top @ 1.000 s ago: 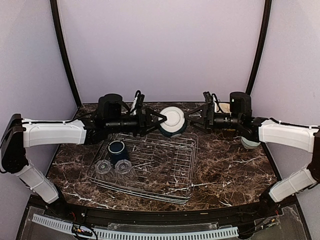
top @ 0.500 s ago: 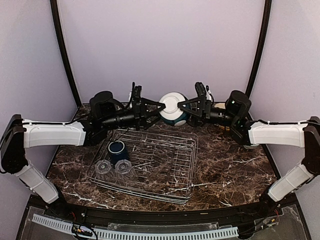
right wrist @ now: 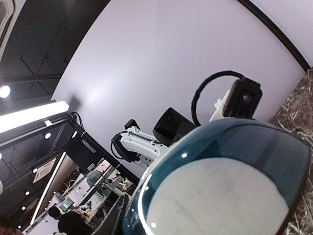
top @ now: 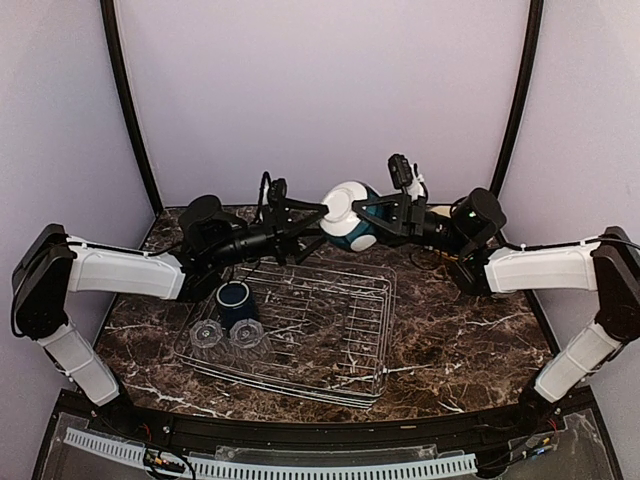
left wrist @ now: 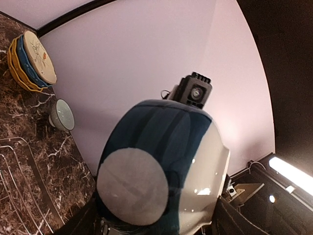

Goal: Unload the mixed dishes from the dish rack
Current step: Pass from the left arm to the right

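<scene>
Fingers of left gripper point(top: 320, 219) clamp small teal-and-white glazed bowl point(top: 347, 212); right gripper point(top: 368, 217) closure indeterminate
Likely rigid, slippery, fragile: grip across the rim

Legible text, labels, brands, numbers, signs: nil. Nothing readable is showing on the teal-and-white bowl point(top: 347, 215) up at twelve o'clock, nor anywhere else in the three views.
</scene>
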Controlling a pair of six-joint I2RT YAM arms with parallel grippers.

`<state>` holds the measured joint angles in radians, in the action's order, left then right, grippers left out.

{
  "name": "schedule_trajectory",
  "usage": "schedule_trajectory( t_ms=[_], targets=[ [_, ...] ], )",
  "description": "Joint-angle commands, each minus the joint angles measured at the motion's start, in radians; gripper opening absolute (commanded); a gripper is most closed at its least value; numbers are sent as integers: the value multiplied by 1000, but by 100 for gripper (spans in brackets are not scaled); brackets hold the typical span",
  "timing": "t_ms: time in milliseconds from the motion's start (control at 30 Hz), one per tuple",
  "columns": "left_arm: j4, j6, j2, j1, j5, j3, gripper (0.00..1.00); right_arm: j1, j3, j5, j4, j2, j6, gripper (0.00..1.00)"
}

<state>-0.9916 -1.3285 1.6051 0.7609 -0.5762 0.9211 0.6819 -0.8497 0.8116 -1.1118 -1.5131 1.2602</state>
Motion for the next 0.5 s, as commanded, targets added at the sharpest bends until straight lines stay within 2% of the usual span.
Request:
schedule_trajectory(
  t_ms=[0,100,133,300,367,467],
  targets=[
    [-145,-36,8,-12,-4,-11,41,15,-10,14,-124,-21,44,22],
    [-157,-36,18,-12,-8,-16,42,16,-21,19,-139,-32,52,2],
    [-153,-25,20,-13,-6,-19,45,16,-25,20,-137,-34,49,0],
    [-73,57,-3,-22,12,-47,56,15,-31,11,-79,-20,2,0],
    [-12,117,-26,-33,15,-57,64,13,-33,12,-12,-8,-35,0],
    [142,250,-73,-61,6,-55,81,5,-45,0,202,47,-165,0]
  ],
)
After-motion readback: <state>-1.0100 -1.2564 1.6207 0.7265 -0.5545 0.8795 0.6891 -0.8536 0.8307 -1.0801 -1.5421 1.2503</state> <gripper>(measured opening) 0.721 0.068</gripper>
